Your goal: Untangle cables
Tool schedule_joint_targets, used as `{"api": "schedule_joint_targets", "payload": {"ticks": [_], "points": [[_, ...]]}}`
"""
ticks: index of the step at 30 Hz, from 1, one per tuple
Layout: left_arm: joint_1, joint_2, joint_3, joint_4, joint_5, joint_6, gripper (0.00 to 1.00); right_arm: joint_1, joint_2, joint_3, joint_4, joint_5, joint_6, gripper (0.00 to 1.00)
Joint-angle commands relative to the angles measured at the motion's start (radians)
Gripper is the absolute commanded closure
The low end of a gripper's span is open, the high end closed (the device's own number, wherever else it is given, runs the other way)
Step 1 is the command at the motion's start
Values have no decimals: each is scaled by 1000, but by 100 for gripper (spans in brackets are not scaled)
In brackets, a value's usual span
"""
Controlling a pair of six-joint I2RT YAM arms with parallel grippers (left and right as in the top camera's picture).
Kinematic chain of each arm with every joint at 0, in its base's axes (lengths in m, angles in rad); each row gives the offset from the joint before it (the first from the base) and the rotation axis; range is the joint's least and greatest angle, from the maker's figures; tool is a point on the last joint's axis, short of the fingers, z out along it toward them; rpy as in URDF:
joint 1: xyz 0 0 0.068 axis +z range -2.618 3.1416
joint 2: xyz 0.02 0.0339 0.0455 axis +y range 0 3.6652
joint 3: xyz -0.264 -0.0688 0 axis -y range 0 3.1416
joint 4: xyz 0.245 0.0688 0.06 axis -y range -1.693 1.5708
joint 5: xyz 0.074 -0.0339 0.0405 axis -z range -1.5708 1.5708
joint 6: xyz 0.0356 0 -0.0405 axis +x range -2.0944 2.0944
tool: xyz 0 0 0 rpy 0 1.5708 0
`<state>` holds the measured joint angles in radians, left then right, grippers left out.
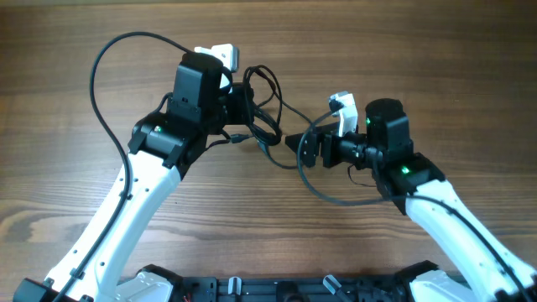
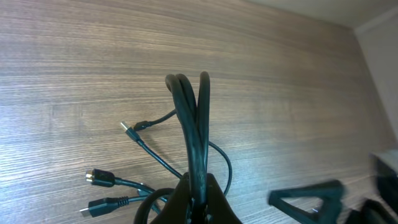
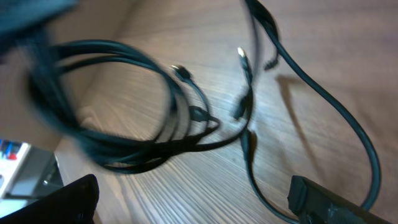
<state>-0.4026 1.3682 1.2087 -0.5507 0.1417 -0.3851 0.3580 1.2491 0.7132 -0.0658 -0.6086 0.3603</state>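
Note:
The black cables (image 1: 262, 113) hang in a tangle from my left gripper, above the table's middle, between my two arms. My left gripper (image 2: 198, 198) is shut on a bundle of cable loops (image 2: 191, 118) that stands up past its fingers; several plug ends (image 2: 99, 179) hang in the air below. In the overhead view the left gripper (image 1: 242, 107) sits over the tangle's left part. My right gripper (image 1: 300, 144) is open and empty, just right of the tangle. In the right wrist view the looped cables (image 3: 124, 106) hang ahead of its spread fingers (image 3: 193, 202), with small plug tips (image 3: 241, 55) beyond.
The table is bare brown wood (image 1: 67, 193). Each arm's own thicker black wire (image 1: 336, 200) arcs out, one at the left (image 1: 101, 67) and one in front of the right arm. The arm bases are at the near edge.

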Motion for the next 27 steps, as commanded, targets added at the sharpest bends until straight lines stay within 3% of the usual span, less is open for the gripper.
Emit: {"api": "schedule_joint_targets", "payload": {"ticks": [1,9,13,16,27], "points": [[8,-16,9,7,-31,-75,96,53,-92,5,2,79,-124,0],[8,13,9,6,42,-129,96,224,-166,5,-18,269,-383,1],[8,13,9,-6,102,-148,96,297,-166,5,-37,447,-473,12],[8,12,9,-16,129,-151,96,327,-166,5,-62,563,-509,15],[8,12,9,-8,229,-177,96,331,-117,5,-80,576,-541,52]]}}
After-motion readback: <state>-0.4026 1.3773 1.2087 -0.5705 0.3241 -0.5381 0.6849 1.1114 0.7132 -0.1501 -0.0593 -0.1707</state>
